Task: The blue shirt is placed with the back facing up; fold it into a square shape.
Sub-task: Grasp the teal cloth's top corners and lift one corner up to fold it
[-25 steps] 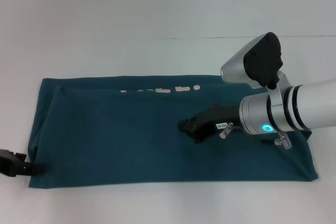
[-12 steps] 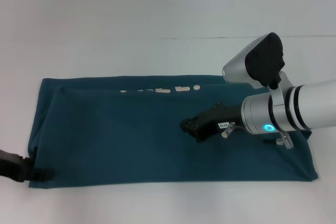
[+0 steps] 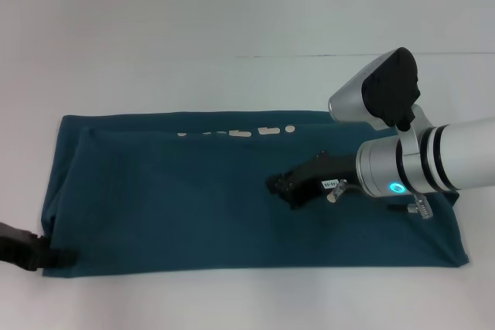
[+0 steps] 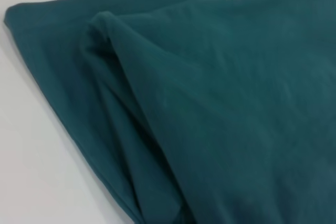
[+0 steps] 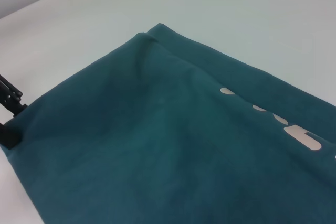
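— So where does the large dark teal-blue knit shirt [image 3: 232,199] lie?

— Flat on the white table [image 3: 232,21], already folded into a long band running left to right. Its far edge shows a row of pale print marks [image 3: 236,133] peeking out from under the upper layer. At the left end the layers gape a little, with a soft ridge along the fold.

— How much free room around it?

— Wide bare table beyond the far edge and a strip along the near edge; the left and right ends stop short of the table's limits as far as the head view shows.

— And the black left gripper [image 3: 31,251]?

— Down at the shirt's near left corner, its tip touching the hem. Its fingers are parted; I cannot tell whether they are pinching cloth.

— The black right gripper [image 3: 298,183]?

— Over the right half of the shirt, low above or on the fabric, on the silver arm [image 3: 425,164]. Its fingers cannot be judged.

— Any change from half a second back?

— Hardly any. A second ago the left gripper sat slightly higher and farther left; the shirt has not shifted.
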Available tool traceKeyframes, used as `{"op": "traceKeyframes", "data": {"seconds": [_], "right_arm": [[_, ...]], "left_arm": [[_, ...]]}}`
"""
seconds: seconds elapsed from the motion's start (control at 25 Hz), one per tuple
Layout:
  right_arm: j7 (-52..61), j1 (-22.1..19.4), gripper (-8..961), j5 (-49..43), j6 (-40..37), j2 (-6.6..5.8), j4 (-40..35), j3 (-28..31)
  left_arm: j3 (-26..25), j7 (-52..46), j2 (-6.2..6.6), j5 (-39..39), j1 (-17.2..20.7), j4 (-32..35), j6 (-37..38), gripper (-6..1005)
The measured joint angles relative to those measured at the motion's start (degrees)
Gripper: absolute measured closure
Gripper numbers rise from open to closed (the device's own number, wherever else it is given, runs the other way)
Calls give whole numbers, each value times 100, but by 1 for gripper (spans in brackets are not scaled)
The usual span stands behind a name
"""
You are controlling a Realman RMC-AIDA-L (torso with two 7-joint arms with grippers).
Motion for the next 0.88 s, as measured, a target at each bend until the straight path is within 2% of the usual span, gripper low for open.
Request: {"op": "traceKeyframes", "data": {"seconds": [0.2,0.4,0.6,0.88], "right_arm": [[0,0,936,5,0,0,0,4],[0,-2,936,1,-4,-3,0,8],[0,-15,936,-1,-8,-15,0,13],[-34,-18,936,-2,-9,-20,4,13]], "left_arm": [[119,-1,2,34,-1,-53,-26,465],[57,-27,0,9,0,-62,-125,565],[57,-3,9,-19,-2,-77,-111,772],[44,25,23,-33,-100,-242,-56,929]]}}
